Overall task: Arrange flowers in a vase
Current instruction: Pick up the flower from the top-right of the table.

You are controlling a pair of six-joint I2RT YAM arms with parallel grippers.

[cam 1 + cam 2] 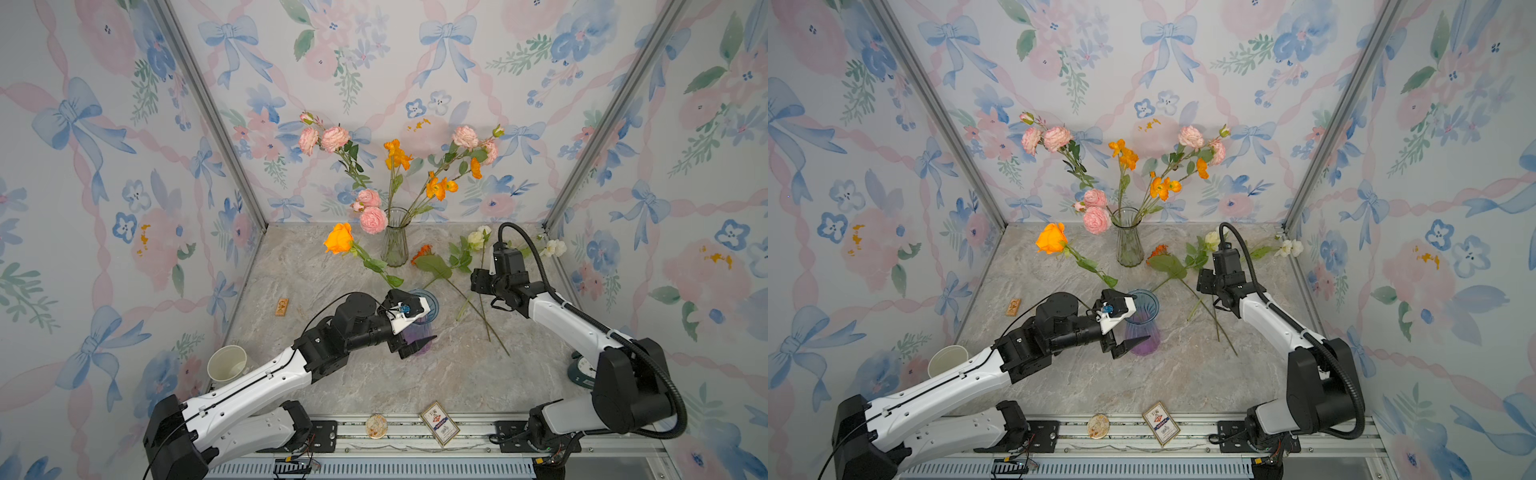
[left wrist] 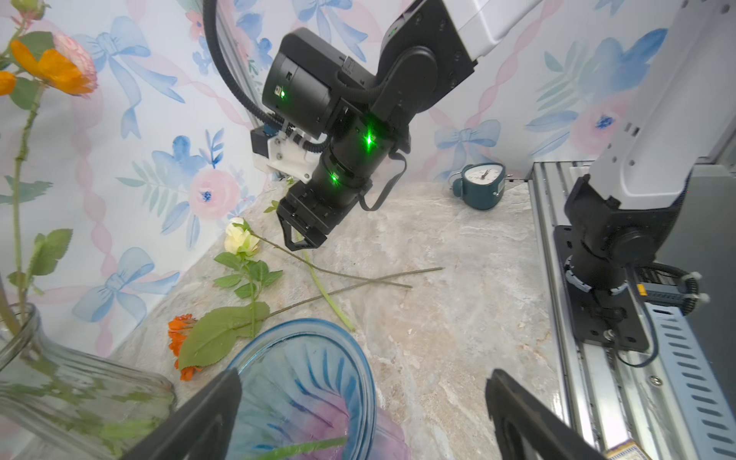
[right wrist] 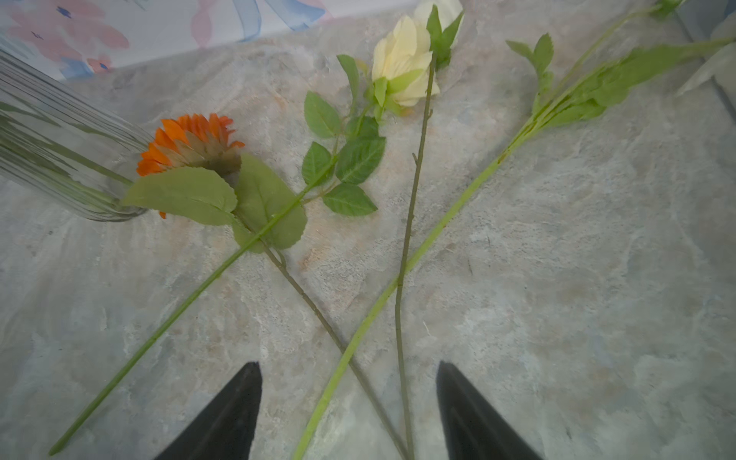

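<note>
We're hovering left gripper (image 2: 364,376), fingers (image 2: 199,418) spread wide, at the blue-purple vase (image 1: 1144,328) carrying the orange rose (image 1: 338,239), while right gripper (image 3: 347,364), fingers (image 3: 223,418) spread and empty, is hanging over the sunflower (image 3: 191,139) and cream rose (image 3: 402,67) stems crossing on the tabletop (image 3: 557,278) beside the filled clear vase (image 1: 395,249).

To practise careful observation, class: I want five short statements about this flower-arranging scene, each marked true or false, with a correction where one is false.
1. The clear glass vase holds pink blooms and orange poppies. True.
2. The orange rose stands in the clear glass vase. False: the orange rose's stem goes into the blue vase.
3. The right gripper is shut on a stem. False: the right gripper is open over loose stems, holding nothing.
4. The cream flower lies on the table. True.
5. The left gripper is open. True.
</note>
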